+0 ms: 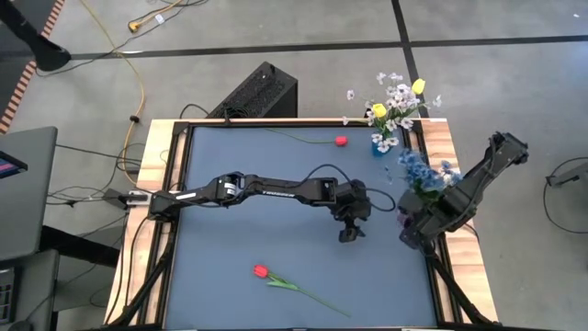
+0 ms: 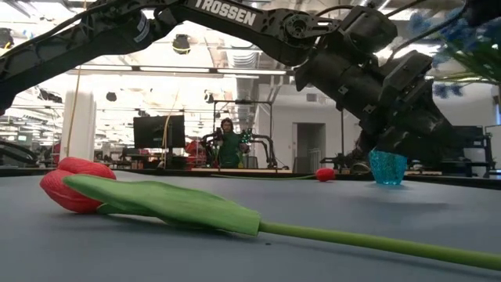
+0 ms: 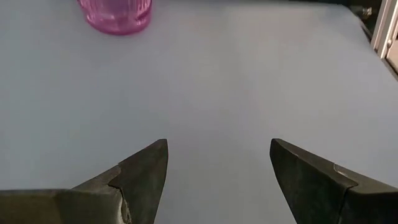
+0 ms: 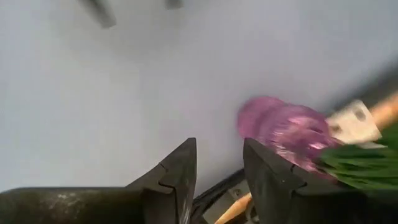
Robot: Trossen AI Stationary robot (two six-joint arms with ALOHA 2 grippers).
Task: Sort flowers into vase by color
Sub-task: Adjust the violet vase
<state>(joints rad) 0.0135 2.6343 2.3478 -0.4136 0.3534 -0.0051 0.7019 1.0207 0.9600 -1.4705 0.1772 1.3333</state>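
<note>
From above, two red tulips (image 1: 261,271) (image 1: 341,141) lie on the blue table (image 1: 230,239) at six and twelve o'clock. The left gripper (image 1: 349,232) hovers mid-table, spread open. At three o'clock, the right gripper (image 1: 407,232) is beside blue flowers (image 1: 421,170). Level view: one turquoise vase (image 2: 387,168). Wrist views: one pink vase (image 3: 116,15).

Even overhead light; right wrist view seemingly motion-blurred.

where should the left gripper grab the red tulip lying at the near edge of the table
Likely best on the bare green stem of the near red tulip, behind the leaf, coming straight down from above. The flower lies flat, the stem is thin and unobstructed, and the left gripper, open, could straddle it crosswise.
</note>
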